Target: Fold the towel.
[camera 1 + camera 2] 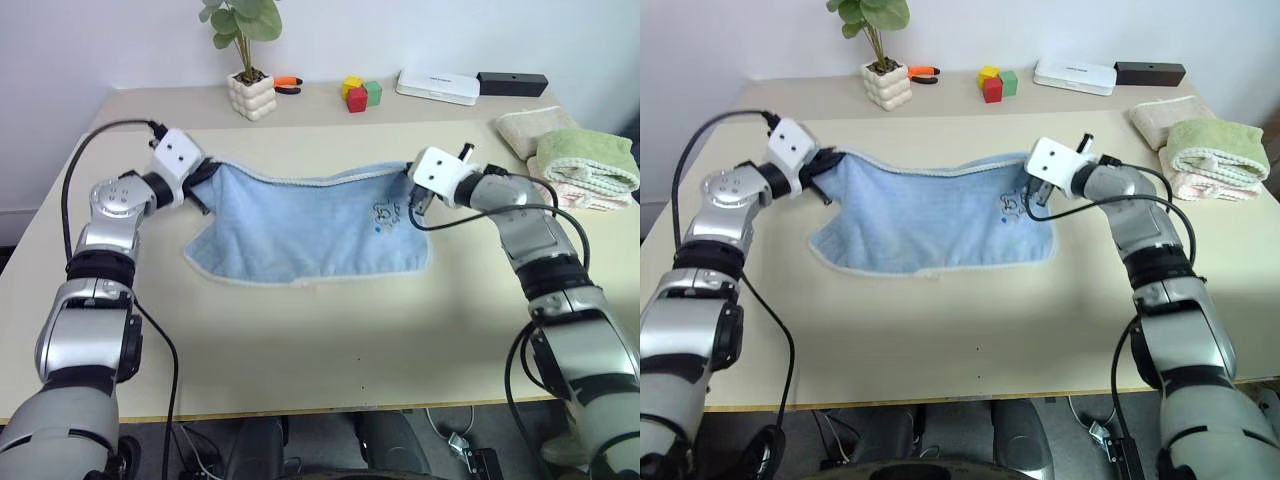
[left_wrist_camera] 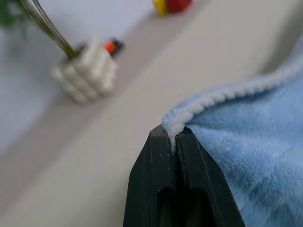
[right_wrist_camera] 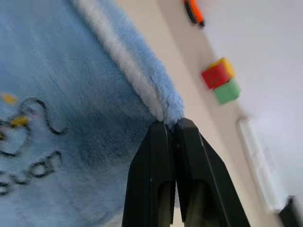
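Towel (image 1: 300, 230) hangs mid-table between both grippers in the head views, its lower hem resting on the table (image 1: 330, 350), bare toward the near edge. Left gripper (image 2: 176, 137), at the wrist, pinches one whitish hem corner. Right gripper (image 3: 171, 124) clamps the other.

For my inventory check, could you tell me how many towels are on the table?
4: blue towel mid-table; green, pink and beige towels piled at the right edge. More may be hidden beneath.
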